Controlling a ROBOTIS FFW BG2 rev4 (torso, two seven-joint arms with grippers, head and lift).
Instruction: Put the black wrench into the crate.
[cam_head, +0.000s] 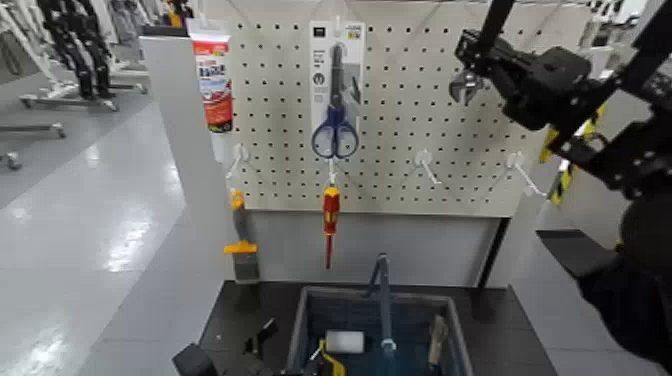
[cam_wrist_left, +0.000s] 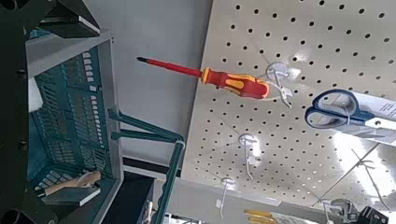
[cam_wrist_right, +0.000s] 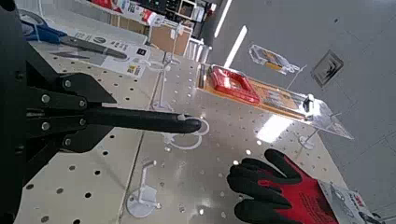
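My right gripper is raised at the upper right, in front of the white pegboard, and is shut on the black wrench. The wrench's silvery jaw head hangs down and its black handle points up. In the right wrist view the black handle sticks out from between my shut fingers. The grey-blue crate with its tall blue handle bar stands on the low black table below the pegboard, far beneath the wrench. It also shows in the left wrist view. My left gripper is low beside the crate's left side.
On the pegboard hang a blue-handled scissors pack, a red-handled screwdriver, a tube, a scraper and bare white hooks. The crate holds a white object and a wooden-handled tool. A red-and-black glove hangs nearby.
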